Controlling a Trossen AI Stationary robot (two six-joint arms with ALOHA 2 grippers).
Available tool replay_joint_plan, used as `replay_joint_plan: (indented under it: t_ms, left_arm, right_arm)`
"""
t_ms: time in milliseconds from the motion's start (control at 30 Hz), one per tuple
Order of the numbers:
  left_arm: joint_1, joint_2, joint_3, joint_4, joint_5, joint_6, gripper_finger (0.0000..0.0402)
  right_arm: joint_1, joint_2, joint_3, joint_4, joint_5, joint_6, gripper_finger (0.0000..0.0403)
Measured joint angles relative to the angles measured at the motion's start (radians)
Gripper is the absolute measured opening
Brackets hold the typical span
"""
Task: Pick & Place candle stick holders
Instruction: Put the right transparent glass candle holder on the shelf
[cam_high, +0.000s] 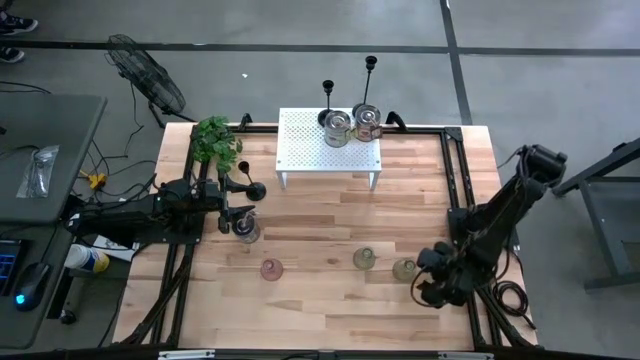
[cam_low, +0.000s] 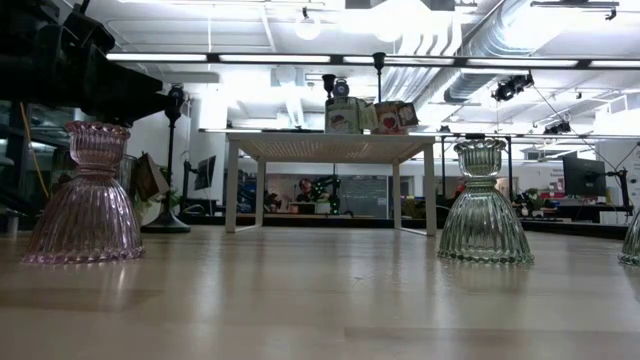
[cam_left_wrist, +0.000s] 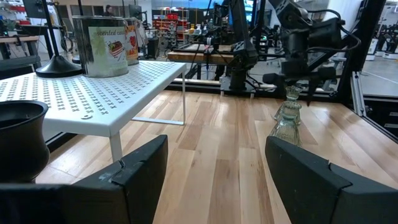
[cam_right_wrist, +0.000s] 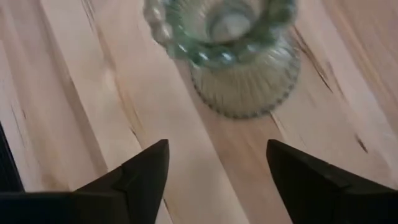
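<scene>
Three squat glass holders stand on their bases along the table's near part: a pinkish one (cam_high: 271, 269) (cam_low: 85, 195), a greenish one (cam_high: 364, 259) (cam_low: 485, 205) and a second greenish one (cam_high: 404, 269) (cam_right_wrist: 230, 56) at the right. A metal tin (cam_high: 247, 232) stands near the left arm. Two tall black candlesticks (cam_high: 328, 100) (cam_high: 370, 75) stand at the far edge of the white shelf (cam_high: 310, 160). My right gripper (cam_high: 425, 278) (cam_right_wrist: 217, 149) is open, slanting down just right of the rightmost holder, which lies beyond its fingertips. My left gripper (cam_high: 222, 203) (cam_left_wrist: 217, 155) waits open at the table's left.
Two tins (cam_high: 340, 128) (cam_high: 368, 124) stand on the shelf beside the candlesticks. A leafy plant (cam_high: 215, 140) is at the far left corner. A dark black frame (cam_high: 455, 180) runs along the table's sides. Bare wood lies between the shelf and the row of glass holders.
</scene>
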Motion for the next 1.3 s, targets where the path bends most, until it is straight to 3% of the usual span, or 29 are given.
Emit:
replay_joint_plan:
  t_ms: [667,1300]
  left_arm:
    - [0.000,0.000,0.000,0.000,0.000,0.000,0.0265]
    - [0.000,0.000,0.000,0.000,0.000,0.000,0.0265]
  right_arm:
    - [-0.007,0.050,0.000,0.096,0.400,-0.304,0.0270]
    - [-0.029,0.050,0.000,0.125,0.422,-0.372,0.0270]
